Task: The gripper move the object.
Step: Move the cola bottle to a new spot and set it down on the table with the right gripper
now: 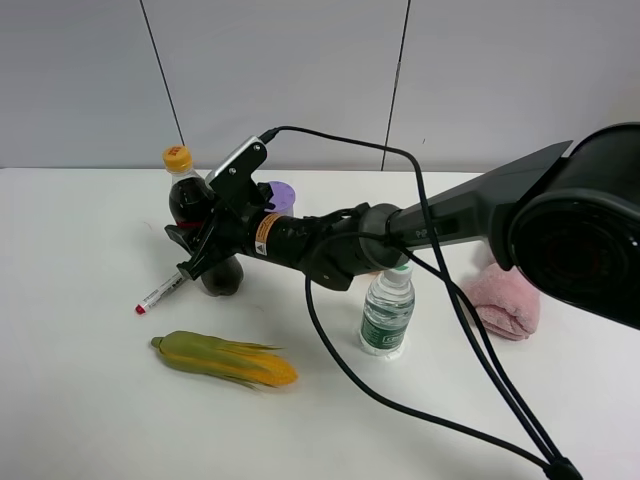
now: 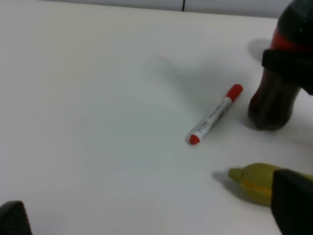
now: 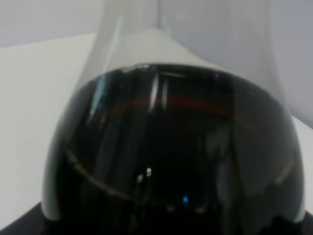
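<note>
Standing upright, dark cola bottle (image 1: 188,203) wears orange-yellow cap (image 1: 177,158).

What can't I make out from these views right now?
Right gripper on the cola bottle: contact unclear; the bottle fills the right wrist view, fingers barely in frame.
Purple object: exterior high, mostly behind the right arm; unidentifiable.
Water bottle cap: exterior high, partly hidden by that arm.
Cola bottle's top: cut off by the left wrist view's edge.

White table (image 1: 80,400) with cola bottle (image 1: 187,200), marker (image 1: 160,293), corn (image 1: 225,358), water bottle (image 1: 386,312), pink cloth (image 1: 505,300).
</note>
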Robot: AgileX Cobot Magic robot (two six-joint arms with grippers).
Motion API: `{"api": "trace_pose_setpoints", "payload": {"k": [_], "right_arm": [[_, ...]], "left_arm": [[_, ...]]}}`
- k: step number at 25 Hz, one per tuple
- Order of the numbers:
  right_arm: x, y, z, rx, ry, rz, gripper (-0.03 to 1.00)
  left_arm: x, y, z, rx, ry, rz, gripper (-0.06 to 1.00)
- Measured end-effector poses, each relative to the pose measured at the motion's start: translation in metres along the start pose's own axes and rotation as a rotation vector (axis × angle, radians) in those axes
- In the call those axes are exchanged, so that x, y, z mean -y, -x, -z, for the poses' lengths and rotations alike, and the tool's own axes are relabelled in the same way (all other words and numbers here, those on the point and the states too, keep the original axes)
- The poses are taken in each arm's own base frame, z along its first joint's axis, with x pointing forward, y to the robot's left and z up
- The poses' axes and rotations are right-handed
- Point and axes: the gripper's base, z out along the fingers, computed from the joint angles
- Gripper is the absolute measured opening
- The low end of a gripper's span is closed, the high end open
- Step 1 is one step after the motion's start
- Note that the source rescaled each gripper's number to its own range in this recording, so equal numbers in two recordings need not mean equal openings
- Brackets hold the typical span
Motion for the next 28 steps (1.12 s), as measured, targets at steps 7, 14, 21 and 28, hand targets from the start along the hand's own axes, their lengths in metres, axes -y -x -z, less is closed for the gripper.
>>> {"api": "trace_pose_setpoints", "payload": {"k": [7,14,21,28], "right_arm": [[0.0,0.0,0.0,0.003,0.002,0.002,0.0],[0.0,0.003,0.0,0.034,0.005,-0.009,0.48],[-0.001,0.004,0.0,0.039,0.007,-0.009,0.98],[-0.002,0.016,0.004,0.027,0.022,0.028,0.98]], "left_arm": [[0.0,0.0,0.0,0.0,0.0,0.0,1.0],[0.0,0.0,0.0,0.0,0.0,0.0,1.0],[0.0,0.0,0.0,0.0,0.001,0.0,1.0],[0.0,0.0,0.0,0.0,0.001,0.0,1.0]]}}
